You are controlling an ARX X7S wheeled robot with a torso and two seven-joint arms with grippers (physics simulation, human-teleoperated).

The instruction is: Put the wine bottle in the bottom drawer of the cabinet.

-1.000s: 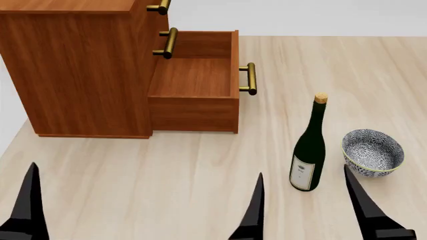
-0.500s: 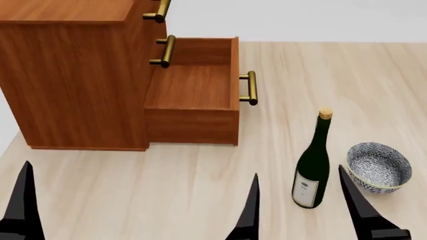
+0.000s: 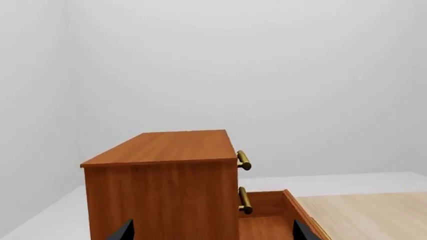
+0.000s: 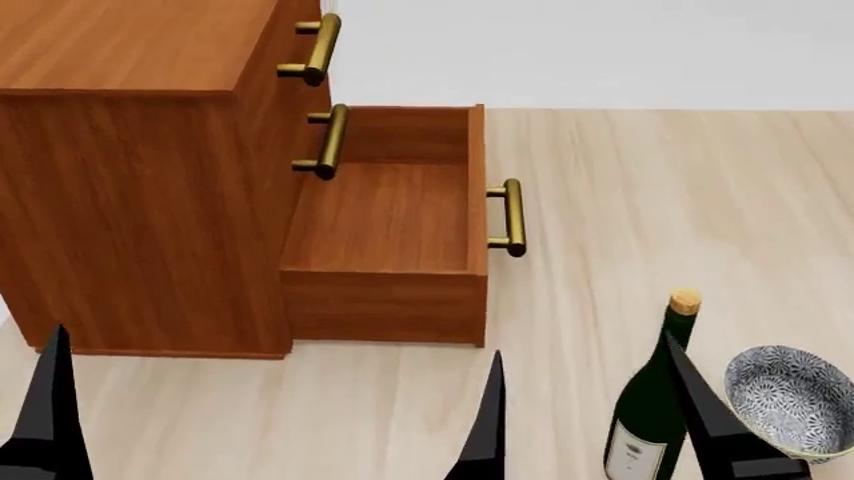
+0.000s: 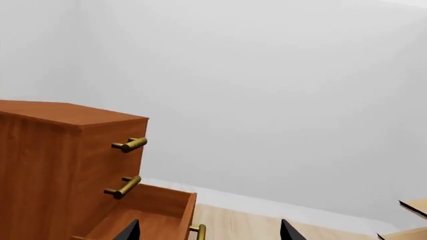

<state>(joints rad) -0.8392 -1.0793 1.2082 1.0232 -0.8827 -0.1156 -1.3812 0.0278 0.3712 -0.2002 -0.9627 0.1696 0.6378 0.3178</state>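
Note:
The wine bottle [image 4: 650,415], dark green with a tan cork and white label, stands upright on the pale wooden surface, partly behind one finger [image 4: 705,410] of my right gripper [image 4: 582,350]. That gripper is open and holds nothing. The cabinet [image 4: 134,190] stands at the left with its bottom drawer [image 4: 387,215] pulled out and nothing in it. The drawer's brass handle [image 4: 507,217] faces the bottle's side. Only one finger [image 4: 51,420] of my left gripper shows in the head view. In its wrist view the left gripper [image 3: 212,232] is open before the cabinet [image 3: 160,190].
A blue-patterned bowl [image 4: 787,400] sits just right of the bottle. The two upper drawers are closed, their handles [image 4: 318,45] sticking out above the open drawer. A pale wooden edge [image 5: 415,206] shows far right in the right wrist view.
The head view has shifted: the cabinet, bottle and bowl now sit lower and larger in frame. The bottle's base has left the picture. Both grippers remain open.

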